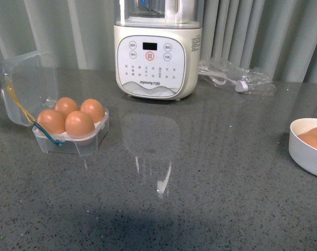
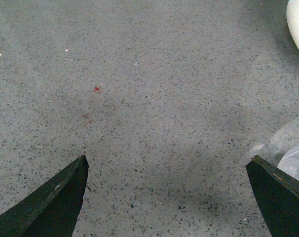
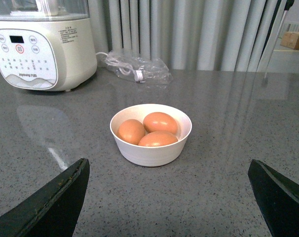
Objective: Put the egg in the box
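The box (image 1: 75,144) is a small clear plastic case at the left of the grey counter, its hinged lid (image 1: 27,83) standing open. Several orange-brown eggs fill its cells, one of them the front egg (image 1: 79,124). Only a sliver of my left arm shows in the front view. My left gripper (image 2: 169,158) is open over bare counter with nothing between its fingers. My right gripper (image 3: 169,161) is open too, short of a white bowl (image 3: 150,150) that holds three more brown eggs.
A cream kitchen appliance (image 1: 157,52) stands at the back centre, with a clear bag holding a cable (image 1: 237,78) to its right. The white bowl (image 1: 305,151) sits at the counter's right edge. Grey curtains hang behind.
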